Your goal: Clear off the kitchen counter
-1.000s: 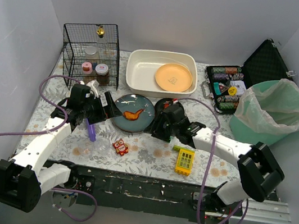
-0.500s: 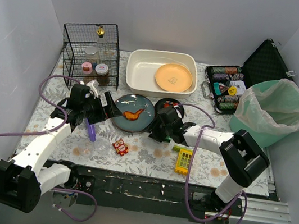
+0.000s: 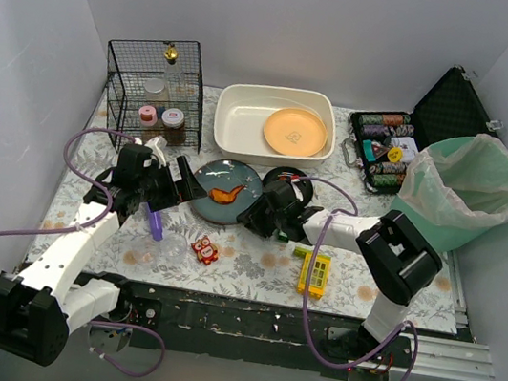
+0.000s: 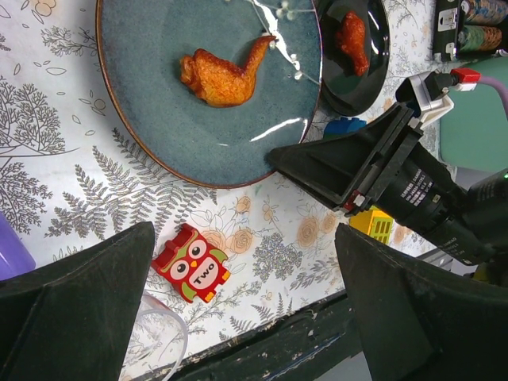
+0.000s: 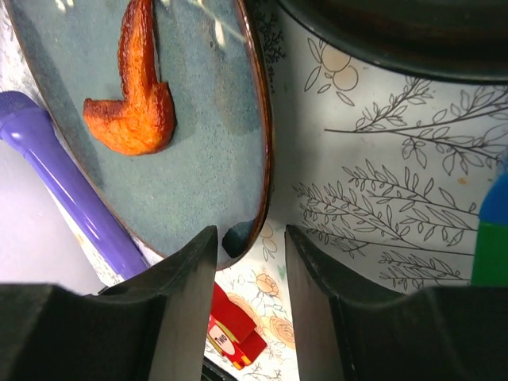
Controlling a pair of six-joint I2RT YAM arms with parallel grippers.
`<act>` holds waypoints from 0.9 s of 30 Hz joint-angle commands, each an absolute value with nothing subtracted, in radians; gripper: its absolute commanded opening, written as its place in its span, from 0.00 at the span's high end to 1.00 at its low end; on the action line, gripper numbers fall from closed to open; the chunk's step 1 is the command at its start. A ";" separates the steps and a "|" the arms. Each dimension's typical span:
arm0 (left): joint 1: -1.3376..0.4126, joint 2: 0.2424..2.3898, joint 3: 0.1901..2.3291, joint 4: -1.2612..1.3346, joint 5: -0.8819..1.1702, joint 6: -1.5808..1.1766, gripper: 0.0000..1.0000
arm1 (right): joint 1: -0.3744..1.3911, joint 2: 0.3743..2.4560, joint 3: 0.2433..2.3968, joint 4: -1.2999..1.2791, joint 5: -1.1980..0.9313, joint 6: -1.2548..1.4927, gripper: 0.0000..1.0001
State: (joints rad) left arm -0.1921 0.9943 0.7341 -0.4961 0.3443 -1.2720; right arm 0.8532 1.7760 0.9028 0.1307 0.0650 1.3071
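The kitchen counter (image 3: 80,192) carries a blue plate (image 3: 227,189) holding a fried chicken wing (image 3: 226,193). A small black plate (image 3: 287,176) sits to its right. My right gripper (image 3: 255,213) is at the blue plate's near-right rim. In the right wrist view its jaws (image 5: 250,250) are open and straddle the plate's rim (image 5: 262,159), not closed on it. My left gripper (image 3: 172,187) is wide open and empty at the plate's left side. In the left wrist view (image 4: 246,305) it hovers above a red owl brick (image 4: 193,264).
A wire cage (image 3: 154,88) stands back left, a white basin (image 3: 236,120) with an orange plate (image 3: 294,131) back centre, and a chip case (image 3: 384,148) and green bin (image 3: 462,190) at right. A purple tool (image 3: 154,223), clear cup (image 3: 167,250) and yellow toy (image 3: 313,273) lie near the front.
My right gripper has moved down at the blue plate's rim. My left arm has not moved.
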 commanded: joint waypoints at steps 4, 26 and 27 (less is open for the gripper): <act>-0.196 0.954 0.739 -0.525 0.345 -1.259 0.02 | 0.841 1.833 0.954 0.132 0.137 1.367 0.57; -0.196 0.960 0.750 -0.538 0.310 -1.236 0.02 | 0.805 1.632 0.841 0.167 0.008 1.393 0.99; -0.196 0.962 0.750 -0.537 0.308 -1.236 0.02 | 0.805 1.615 0.824 0.175 -0.027 1.400 0.99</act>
State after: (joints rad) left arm -0.1921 0.9733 0.7338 -0.5278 0.3271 -1.2533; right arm 0.8089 1.6974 0.8696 0.1448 0.0486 1.3666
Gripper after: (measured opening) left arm 0.981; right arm 0.056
